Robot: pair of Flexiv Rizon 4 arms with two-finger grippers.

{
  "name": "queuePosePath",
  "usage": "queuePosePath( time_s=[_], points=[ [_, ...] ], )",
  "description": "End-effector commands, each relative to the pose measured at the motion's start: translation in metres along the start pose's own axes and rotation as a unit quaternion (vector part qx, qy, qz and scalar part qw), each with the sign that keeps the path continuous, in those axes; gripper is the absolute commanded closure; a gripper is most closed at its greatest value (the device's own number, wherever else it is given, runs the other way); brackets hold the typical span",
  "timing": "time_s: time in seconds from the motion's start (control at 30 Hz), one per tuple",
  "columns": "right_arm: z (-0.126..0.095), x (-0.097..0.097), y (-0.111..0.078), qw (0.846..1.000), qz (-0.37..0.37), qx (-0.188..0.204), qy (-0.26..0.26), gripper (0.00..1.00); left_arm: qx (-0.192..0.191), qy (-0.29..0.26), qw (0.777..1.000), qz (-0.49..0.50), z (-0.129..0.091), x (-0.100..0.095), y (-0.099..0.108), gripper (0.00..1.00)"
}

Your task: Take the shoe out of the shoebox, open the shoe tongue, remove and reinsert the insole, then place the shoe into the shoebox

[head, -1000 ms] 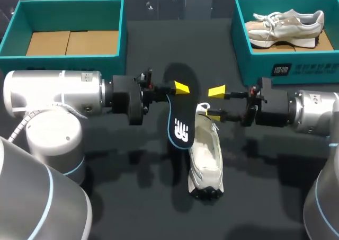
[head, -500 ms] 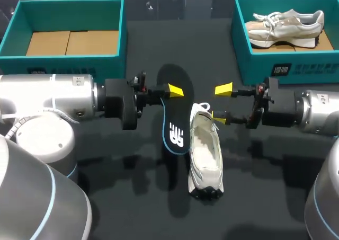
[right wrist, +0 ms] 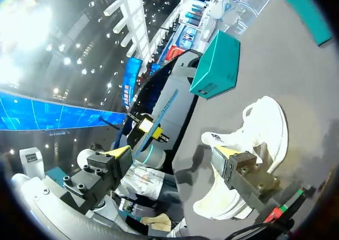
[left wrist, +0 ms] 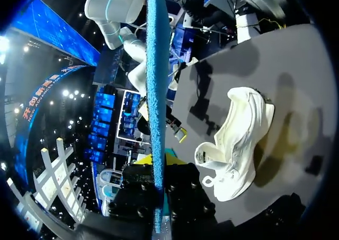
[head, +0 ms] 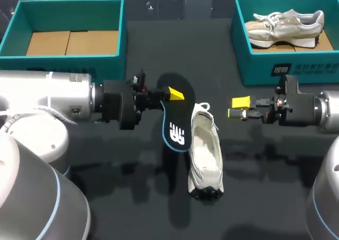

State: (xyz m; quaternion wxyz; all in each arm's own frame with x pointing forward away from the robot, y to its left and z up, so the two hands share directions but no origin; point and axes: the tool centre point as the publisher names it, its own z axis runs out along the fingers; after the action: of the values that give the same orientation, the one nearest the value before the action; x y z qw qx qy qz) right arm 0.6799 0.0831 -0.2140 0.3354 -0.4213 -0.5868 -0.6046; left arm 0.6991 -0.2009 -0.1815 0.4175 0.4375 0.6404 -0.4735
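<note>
My left fingers [head: 176, 94] are pinching the black insole [head: 178, 121] near one end, so it hangs just beside the white shoe [head: 206, 155]. The shoe's out on the bench [head: 132, 197], well apart from the left box [head: 69, 65] and right box [head: 254, 65]. My right fingers [head: 241, 101] are spread with nothing between them, near the shoe's far end.

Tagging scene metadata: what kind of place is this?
Probably a robot demo or test bench, not a shop: a dark table with a teal left shoebox and right shoebox, the latter holding a beige shoe, and the left gripper shut on an insole beside a white shoe.
</note>
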Motion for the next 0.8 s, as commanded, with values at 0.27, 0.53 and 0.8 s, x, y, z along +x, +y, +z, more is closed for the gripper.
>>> queuePosePath(
  time_s=[0.27, 0.53, 0.8],
  points=[
    [-0.018, -0.003, -0.001, 0.925, -0.303, 0.148, -0.172, 0.00, 0.037, 0.023, 0.995, -0.095, -0.019, -0.014, -0.030, 1.00],
    [-0.021, -0.020, -0.008, 0.895, -0.319, 0.188, -0.247, 0.00, 0.041, 0.039, 0.984, -0.171, -0.010, -0.010, -0.038, 1.00],
    [-0.022, -0.025, -0.012, 0.895, -0.311, 0.193, -0.257, 0.00, 0.041, 0.039, 0.984, -0.170, -0.008, -0.009, -0.040, 1.00]
  ],
)
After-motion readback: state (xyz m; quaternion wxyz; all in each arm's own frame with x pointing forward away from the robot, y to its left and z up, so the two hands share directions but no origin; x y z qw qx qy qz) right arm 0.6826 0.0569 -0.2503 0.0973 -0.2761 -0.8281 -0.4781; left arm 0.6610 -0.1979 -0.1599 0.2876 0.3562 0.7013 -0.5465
